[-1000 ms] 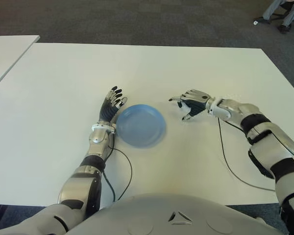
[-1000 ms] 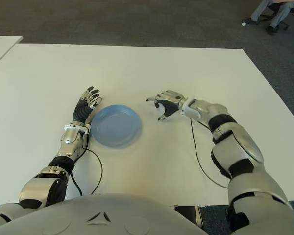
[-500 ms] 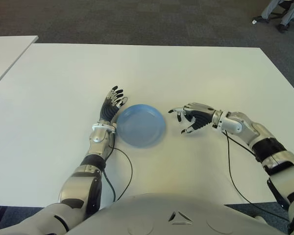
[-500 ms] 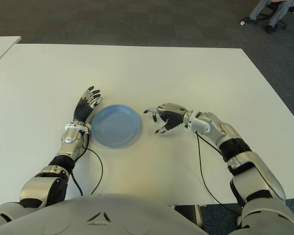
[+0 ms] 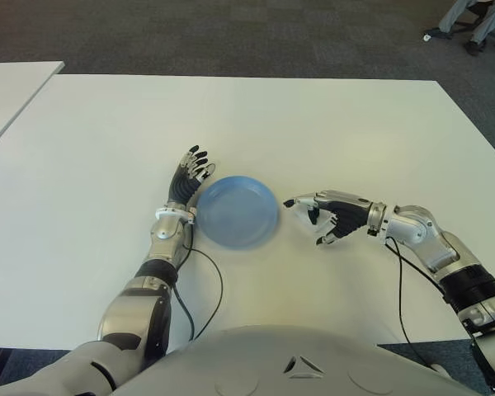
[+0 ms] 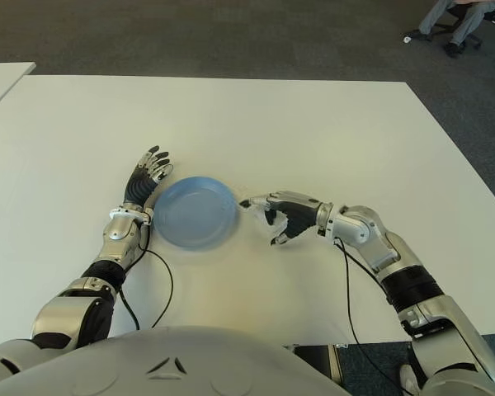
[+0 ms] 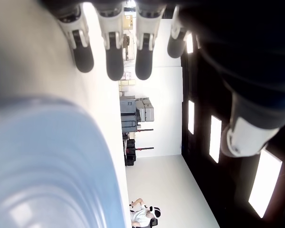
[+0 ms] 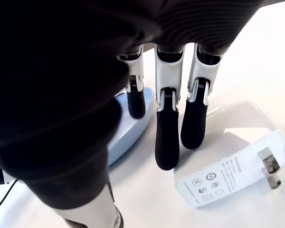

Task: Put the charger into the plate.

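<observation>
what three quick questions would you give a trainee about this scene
1. True or false: the charger already lies in the blue plate.
2. Which hand shows beside the plate's left rim with its fingers spread? A) left hand B) right hand C) neither
3. What is the right hand holding?

Key: 1 false, it lies on the table by the right hand's fingertips; 2 A; 3 nothing.

- plate (image 5: 235, 212): pale blue, plain
- charger (image 8: 237, 170): white, small grey printed symbols, metal prongs
- desk (image 5: 313, 124): white
- fingers (image 8: 167, 142): black tips on silver-white segments
- floor (image 5: 231, 33): dark grey carpet
</observation>
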You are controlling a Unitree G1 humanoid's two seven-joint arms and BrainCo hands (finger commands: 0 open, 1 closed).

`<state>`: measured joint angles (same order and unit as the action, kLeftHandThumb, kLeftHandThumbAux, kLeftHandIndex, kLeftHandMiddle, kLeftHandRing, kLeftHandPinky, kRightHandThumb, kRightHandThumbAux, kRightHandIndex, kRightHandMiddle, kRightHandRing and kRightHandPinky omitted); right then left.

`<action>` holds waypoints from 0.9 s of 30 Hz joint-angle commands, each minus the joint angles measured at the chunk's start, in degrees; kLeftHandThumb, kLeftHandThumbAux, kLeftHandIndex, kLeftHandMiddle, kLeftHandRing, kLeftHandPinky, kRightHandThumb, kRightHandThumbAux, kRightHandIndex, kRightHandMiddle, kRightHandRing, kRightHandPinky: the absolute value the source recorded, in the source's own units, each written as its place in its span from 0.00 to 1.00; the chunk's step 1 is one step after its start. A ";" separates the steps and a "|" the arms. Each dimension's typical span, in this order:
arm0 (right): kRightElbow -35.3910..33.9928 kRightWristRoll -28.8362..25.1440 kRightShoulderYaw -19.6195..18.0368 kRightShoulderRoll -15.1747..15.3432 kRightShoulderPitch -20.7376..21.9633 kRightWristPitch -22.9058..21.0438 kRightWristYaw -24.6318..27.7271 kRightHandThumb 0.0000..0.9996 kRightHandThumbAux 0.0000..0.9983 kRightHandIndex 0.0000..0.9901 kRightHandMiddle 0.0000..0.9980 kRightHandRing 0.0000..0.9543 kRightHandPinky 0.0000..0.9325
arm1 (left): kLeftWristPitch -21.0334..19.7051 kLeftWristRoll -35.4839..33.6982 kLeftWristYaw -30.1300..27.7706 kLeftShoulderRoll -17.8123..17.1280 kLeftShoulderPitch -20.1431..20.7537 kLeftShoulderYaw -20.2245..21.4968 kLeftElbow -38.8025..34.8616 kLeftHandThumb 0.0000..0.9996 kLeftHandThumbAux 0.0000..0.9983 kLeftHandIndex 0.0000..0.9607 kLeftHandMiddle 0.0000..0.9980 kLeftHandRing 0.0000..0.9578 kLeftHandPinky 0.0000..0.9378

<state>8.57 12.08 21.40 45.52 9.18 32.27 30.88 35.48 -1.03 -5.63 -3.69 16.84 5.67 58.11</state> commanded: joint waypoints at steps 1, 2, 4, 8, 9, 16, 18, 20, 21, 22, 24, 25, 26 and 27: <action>-1.32 -1.08 -1.74 -1.35 -2.32 -1.73 0.95 0.34 0.91 0.02 0.08 0.15 0.23 | -4.72 0.91 0.79 0.45 -4.85 -0.55 4.62 0.00 0.60 0.01 0.17 0.18 0.18; -1.65 -1.24 -2.28 -1.59 -2.66 -1.81 0.73 0.34 0.91 0.02 0.08 0.15 0.23 | -4.66 0.97 0.73 0.41 -4.88 -0.62 4.61 0.00 0.60 0.01 0.17 0.18 0.18; -2.27 -1.14 -3.40 -2.06 -3.29 -1.95 0.11 0.37 0.88 0.01 0.08 0.15 0.23 | -4.57 1.11 0.70 0.38 -4.93 -0.75 4.58 0.00 0.60 0.01 0.17 0.18 0.18; -3.46 0.14 -5.62 -3.17 -4.49 -2.16 -1.85 0.40 0.82 0.00 0.08 0.15 0.23 | -4.46 1.33 0.84 0.38 -5.04 -0.88 4.41 0.00 0.60 0.01 0.17 0.18 0.18; -3.65 0.50 -6.01 -3.48 -4.70 -2.17 -2.29 0.40 0.80 0.00 0.08 0.14 0.22 | -4.46 1.33 0.81 0.35 -5.05 -0.85 4.41 0.00 0.60 0.01 0.17 0.18 0.18; -2.79 4.67 -8.94 -6.15 -5.69 1.91 -9.19 0.40 0.67 0.00 0.09 0.12 0.10 | -4.63 1.39 0.36 0.17 -5.12 -0.75 4.53 0.00 0.59 0.01 0.17 0.18 0.17; -1.71 5.68 -9.22 -6.77 -5.42 3.72 -10.81 0.40 0.64 0.00 0.09 0.11 0.06 | -4.69 1.35 0.17 0.09 -5.07 -0.72 4.59 0.00 0.59 0.01 0.17 0.17 0.17; -0.07 6.93 -9.44 -7.32 -4.93 6.11 -12.64 0.40 0.62 0.00 0.10 0.11 0.03 | -4.71 1.31 -0.05 0.05 -5.07 -0.73 4.64 0.00 0.59 0.01 0.16 0.17 0.16; 1.56 8.36 -9.55 -7.63 -4.30 8.44 -14.49 0.39 0.61 0.00 0.10 0.11 0.02 | -4.75 1.25 -0.34 -0.05 -4.93 -0.70 4.93 0.00 0.59 0.01 0.16 0.17 0.16; 2.73 9.38 -9.61 -7.83 -3.84 10.08 -15.79 0.37 0.59 0.00 0.11 0.10 0.01 | -4.78 1.20 -0.54 -0.11 -4.82 -0.67 5.14 0.00 0.59 0.01 0.16 0.17 0.16; 4.71 11.03 -9.75 -8.06 -3.17 12.68 -17.87 0.34 0.56 0.00 0.12 0.10 0.01 | -4.79 1.15 -0.81 -0.19 -4.71 -0.67 5.32 0.00 0.59 0.01 0.16 0.16 0.16; 5.51 11.64 -9.81 -8.15 -2.92 13.70 -18.71 0.33 0.56 0.00 0.13 0.10 0.00 | -4.71 1.17 -0.90 -0.22 -4.70 -0.71 5.37 0.00 0.59 0.01 0.16 0.16 0.16; 6.18 12.13 -9.85 -8.22 -2.71 14.53 -19.38 0.32 0.55 0.00 0.13 0.10 0.00 | -4.65 1.19 -0.95 -0.24 -4.69 -0.74 5.42 0.00 0.59 0.00 0.15 0.16 0.16; 7.01 12.82 -9.88 -8.31 -2.39 15.62 -20.31 0.31 0.54 0.01 0.14 0.09 0.00 | -4.54 1.22 -1.07 -0.29 -4.65 -0.78 5.51 0.00 0.58 0.00 0.15 0.16 0.16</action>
<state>12.91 22.46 12.08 37.59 5.53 44.69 13.00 35.48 -0.38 -5.73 -4.17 17.06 5.51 58.54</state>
